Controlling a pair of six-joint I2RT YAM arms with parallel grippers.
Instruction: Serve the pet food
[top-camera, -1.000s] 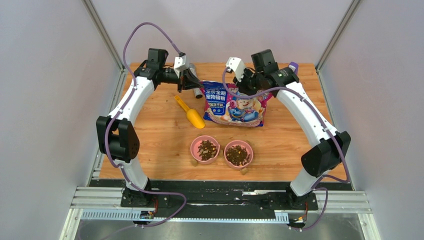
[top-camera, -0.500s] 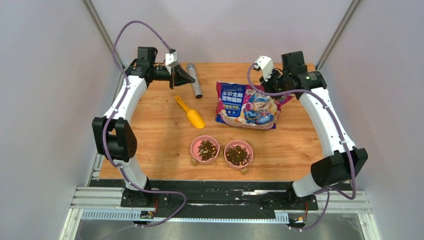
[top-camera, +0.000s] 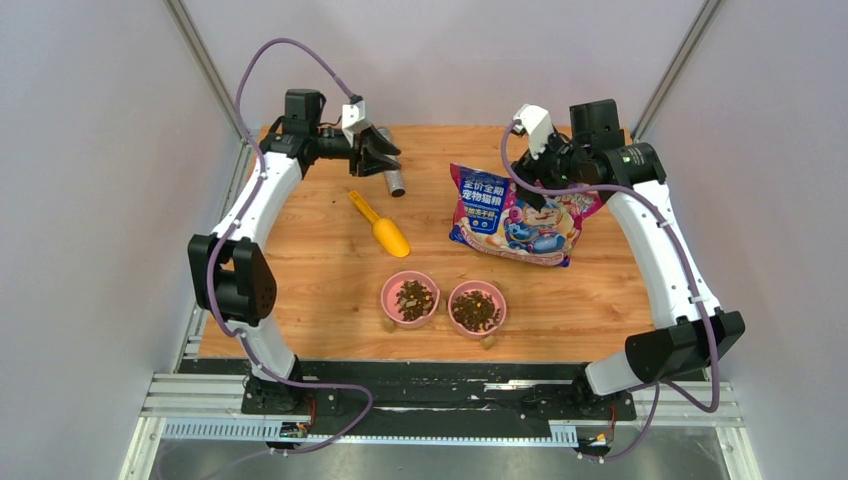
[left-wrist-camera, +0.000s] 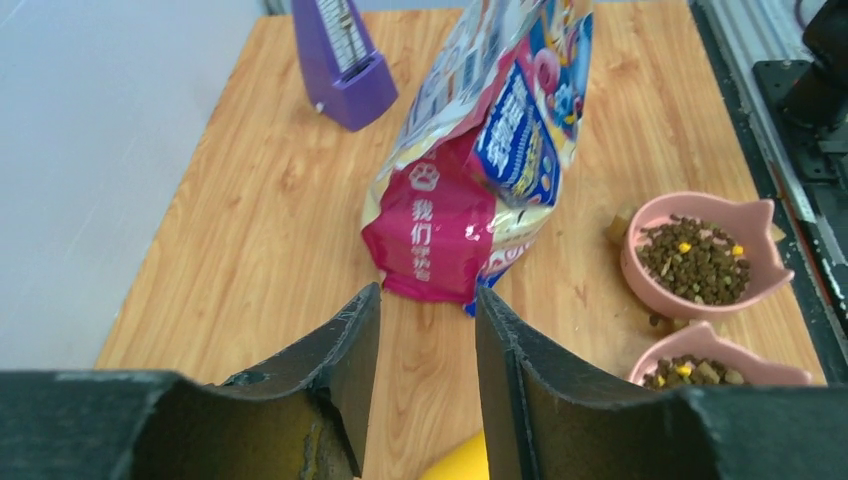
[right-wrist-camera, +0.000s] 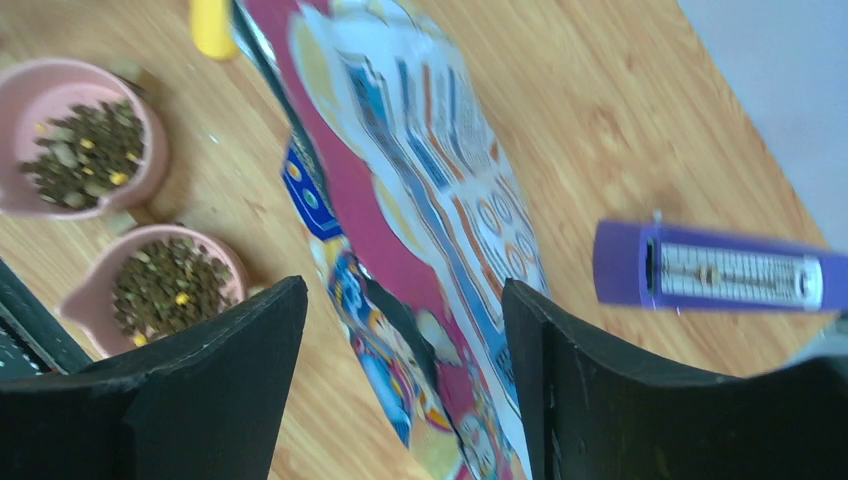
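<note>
Inside both pink bowls (top-camera: 386, 292): dk brown kibble (top-camera: 412, 298) w/ yellow bits

Light wooden table top (top-camera: 330, 270) with visible grain, plain pale lilac-grey walls (top-camera: 90, 200) closed in on three sides, slim metal corner posts (top-camera: 205, 70) slanted up at the back, aluminium rails (top-camera: 450, 400) ran along the near edge, grey floor strip (top-camera: 450, 455) below, even soft light.

Cat-print bag (top-camera: 520, 215) right of yellow scoop (top-camera: 380, 225); grey metal tube (top-camera: 397, 180) beyond scoop; pink bowls (top-camera: 386, 300) (pair, side by side) near front.
</note>
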